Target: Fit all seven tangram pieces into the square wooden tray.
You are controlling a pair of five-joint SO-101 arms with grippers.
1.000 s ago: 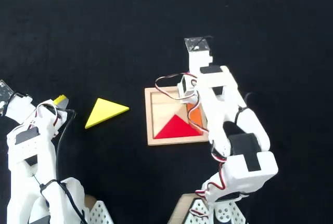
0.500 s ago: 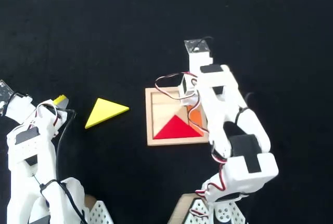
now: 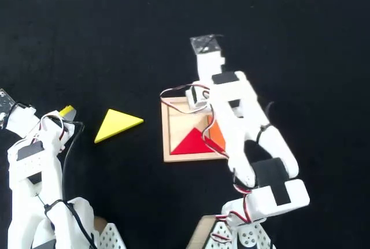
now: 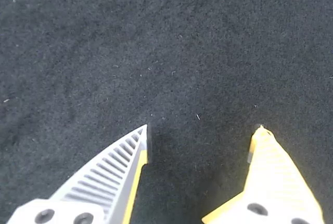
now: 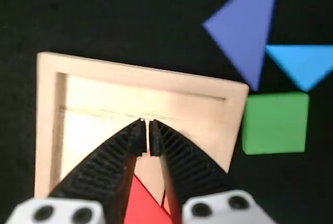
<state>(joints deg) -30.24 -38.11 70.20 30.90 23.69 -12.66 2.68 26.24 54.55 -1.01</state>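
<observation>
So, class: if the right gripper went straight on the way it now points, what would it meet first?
Probably the bare floor of the wooden tray, just inside one wall. The right gripper, fingers shut, points there, though depth is unclear.

Red triangle [image 3: 193, 144], yellow triangle [image 3: 115, 125]

**Camera setup, quick rundown**

High view: fixed, looking down over the whole table [image 3: 87, 41] from fairly far. Left wrist: aimed straight down, really close to that table [image 4: 166, 52]. Right wrist: also downward, close over the wooden tray [image 5: 140, 74]; shares that tray [image 3: 166, 133] with the high view.
</observation>
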